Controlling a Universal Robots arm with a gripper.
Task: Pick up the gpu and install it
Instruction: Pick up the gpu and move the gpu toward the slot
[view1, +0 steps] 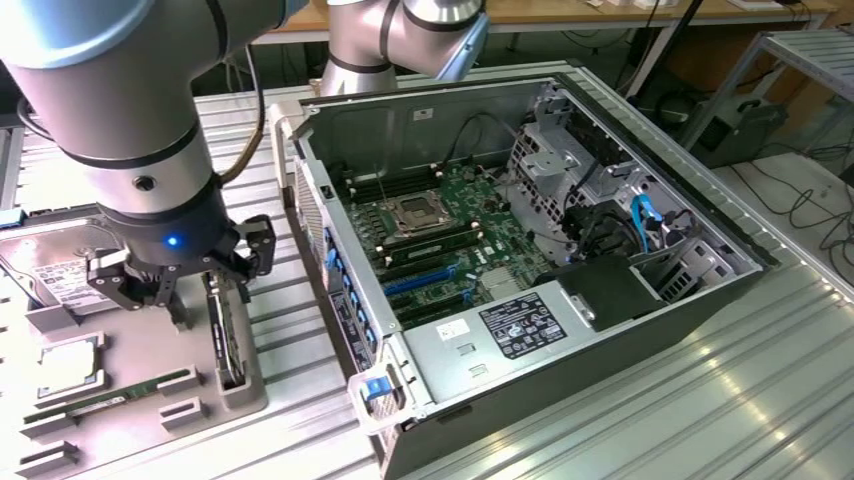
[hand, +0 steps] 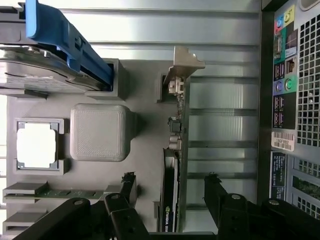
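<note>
The gpu (view1: 228, 338) is a slim dark card standing on edge in a slot of the grey parts tray (view1: 247, 395), at the exterior view's left. In the wrist view the gpu (hand: 174, 170) runs lengthwise with its silvery bracket (hand: 183, 62) at the far end. My gripper (view1: 184, 288) hangs just above the tray, over the card. It is open: the two black fingers (hand: 128, 183) stand wide apart on either side of the card, and the gripper (hand: 170, 183) touches nothing.
An open computer case (view1: 350, 330) lies beside the tray, with its motherboard (view1: 447, 225) and blue slots (view1: 422, 280) exposed. The tray also holds a hard drive (view1: 54, 268), a processor (view1: 70, 366) and a green memory stick (view1: 114, 402). The case's rear panel (hand: 289, 100) is close.
</note>
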